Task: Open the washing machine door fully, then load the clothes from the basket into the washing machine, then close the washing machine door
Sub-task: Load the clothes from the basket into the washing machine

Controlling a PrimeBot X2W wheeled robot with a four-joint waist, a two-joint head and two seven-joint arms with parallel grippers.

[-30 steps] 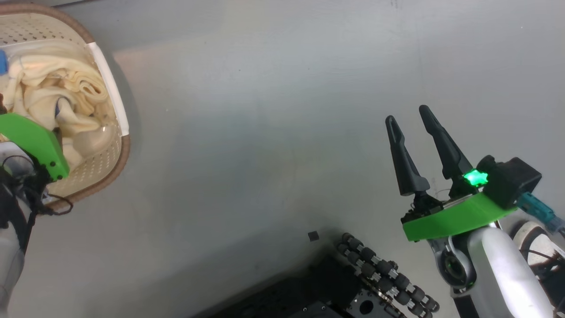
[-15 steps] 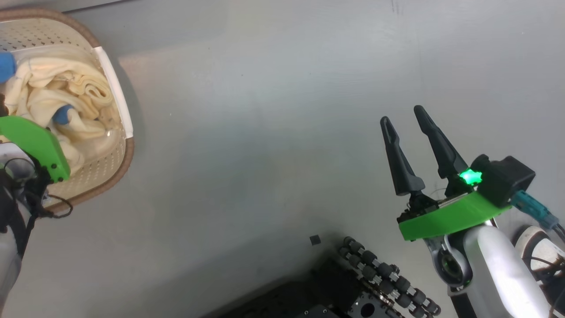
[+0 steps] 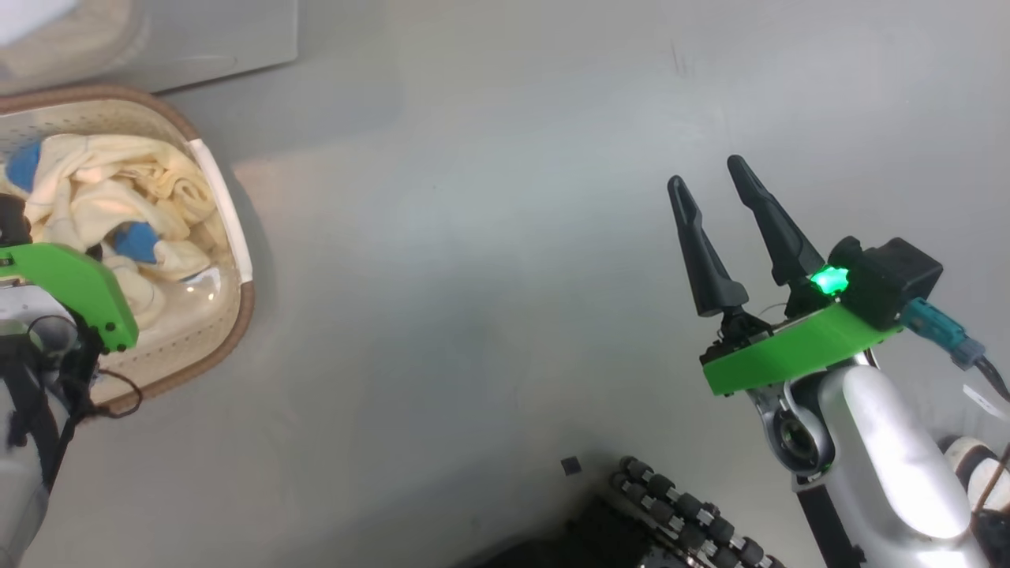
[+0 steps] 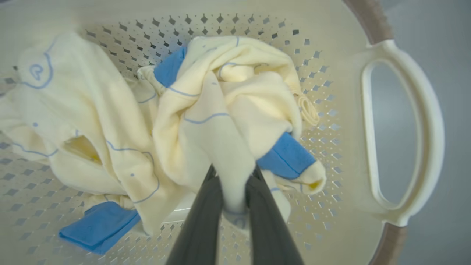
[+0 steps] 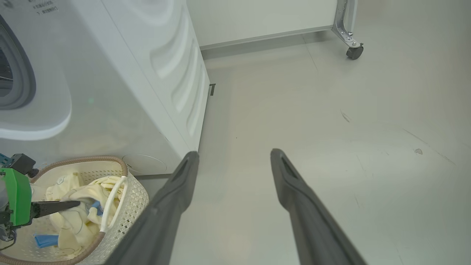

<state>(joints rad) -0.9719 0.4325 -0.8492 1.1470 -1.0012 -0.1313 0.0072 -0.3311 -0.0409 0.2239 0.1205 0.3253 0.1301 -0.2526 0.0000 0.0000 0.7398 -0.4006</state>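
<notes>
The cream basket [image 3: 225, 205] stands on the floor at the left, against the washing machine [image 5: 121, 73]. In it lie the clothes [image 4: 110, 121], pale yellow garments with blue patches [image 4: 285, 156]. My left gripper [image 4: 234, 173] reaches down into the basket and is shut on a fold of one pale yellow garment [image 4: 224, 140]. From the right wrist view the left gripper [image 5: 75, 204] shows with its fingers in the pile. My right gripper [image 3: 714, 185] hangs open over bare floor at the right, holding nothing. The machine's grey seal [image 5: 25, 77] shows; the washing machine door is out of view.
The basket's white handle [image 4: 401, 125] is to the right of the left gripper. My own dark wheeled base [image 3: 686, 513] lies at the bottom. A caster of a metal frame [image 5: 354, 51] stands far off by the wall. Grey floor [image 3: 473, 276] stretches between basket and right gripper.
The head camera has shifted, so the whole picture slid down and right. The left gripper has shut on a yellow garment, and the pile has bunched up and uncovered blue pieces. The right gripper stayed open.
</notes>
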